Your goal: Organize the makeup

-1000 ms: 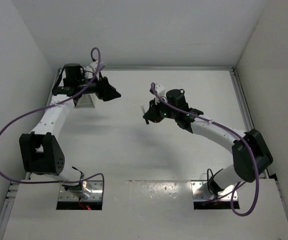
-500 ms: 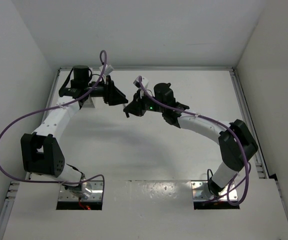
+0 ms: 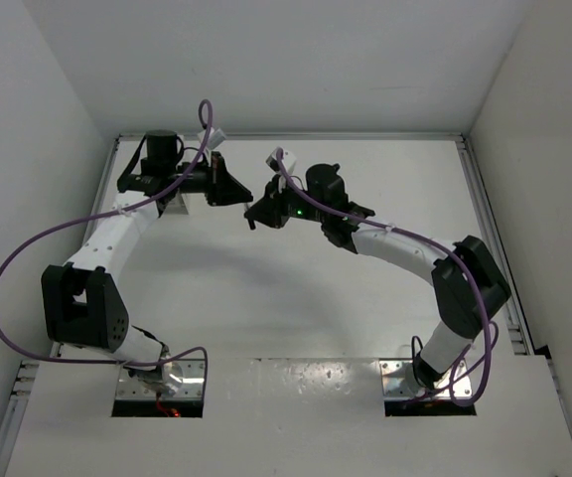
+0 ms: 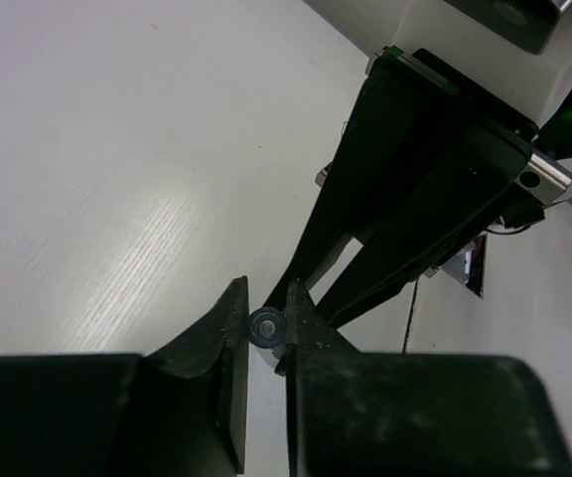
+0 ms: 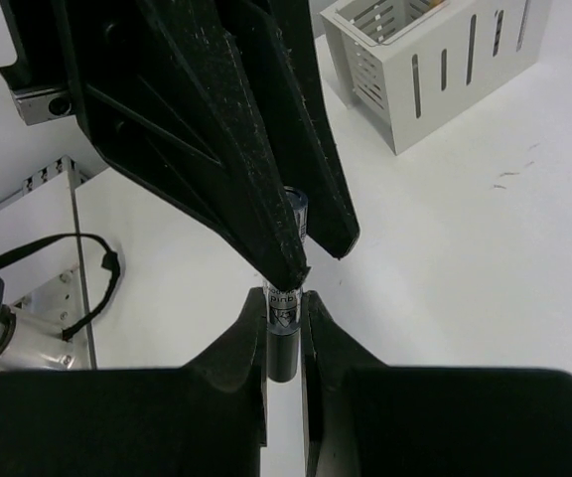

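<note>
Right gripper (image 5: pixel 284 298) is clenched on a black makeup pencil (image 5: pixel 283 343), which juts forward out of its fingers in the air above the white table (image 3: pixel 266 298), over the far half and left of centre, where both arms meet nose to nose in the overhead view. Left gripper (image 4: pixel 264 288) reaches in from the opposite side with a finger on either side of the pencil's free end. They already pinch it, the gap closed down to the stick. On the table beyond the two grippers stands the white slatted holder (image 5: pixel 445 70), the likely home for the pencil. Judged from this, the step in hand is a mid-air handover from right to left. To do it well, the left fingers should be closed squarely on the free end with the stick centred between the pads, not riding on one edge, and take enough length that the thin, smooth barrel cannot pivot. Only once that hold is firm should the right gripper let go, opening without dragging sideways. It should then back straight out along its own line, so that the crowded fingertips do not knock the pencil's round end cap (image 4: pixel 266 326) askew
</note>
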Controlling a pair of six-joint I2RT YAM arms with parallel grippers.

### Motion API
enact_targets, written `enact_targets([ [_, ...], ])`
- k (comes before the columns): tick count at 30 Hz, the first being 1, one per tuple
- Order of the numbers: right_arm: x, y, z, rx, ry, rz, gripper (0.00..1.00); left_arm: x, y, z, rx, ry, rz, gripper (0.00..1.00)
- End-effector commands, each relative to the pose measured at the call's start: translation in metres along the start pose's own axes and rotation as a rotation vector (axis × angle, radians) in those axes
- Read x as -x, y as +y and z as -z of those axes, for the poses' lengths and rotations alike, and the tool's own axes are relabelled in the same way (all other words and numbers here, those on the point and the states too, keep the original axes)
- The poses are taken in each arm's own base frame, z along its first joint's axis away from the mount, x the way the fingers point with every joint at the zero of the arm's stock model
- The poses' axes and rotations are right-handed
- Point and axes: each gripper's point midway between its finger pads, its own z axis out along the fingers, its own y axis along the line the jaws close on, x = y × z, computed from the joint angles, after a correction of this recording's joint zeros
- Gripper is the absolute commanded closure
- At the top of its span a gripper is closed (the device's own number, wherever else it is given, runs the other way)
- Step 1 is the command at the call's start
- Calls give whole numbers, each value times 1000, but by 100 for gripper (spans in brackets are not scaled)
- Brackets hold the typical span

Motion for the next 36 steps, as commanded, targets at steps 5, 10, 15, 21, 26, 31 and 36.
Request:
enact_targets([
  [5, 31, 2, -4, -8, -93, 35, 99, 3, -3, 0, 13, -6, -14, 100],
  [10, 25, -9, -3, -54, -87, 16, 14, 18, 19, 10, 122, -34, -23, 100],
  [15, 14, -36, 9, -186, -43, 6, 0, 57, 77, 44, 345, -97, -78, 100],
  [21, -1, -64, 38, -299, -9, -14, 0, 130, 161, 112, 705, -189, -238, 100],
  [26, -25, -82, 53, -356, 73, -37, 0, 155, 227, 158, 945, -251, -336, 100],
  [31, -37, -101, 57, -401, 105, -64, 0, 140, 283, 151, 988, -231, -347, 100],
  [36, -35, -113, 56, -421, 124, -68, 0, 117, 317, 158, 1079, -164, -358, 100],
])
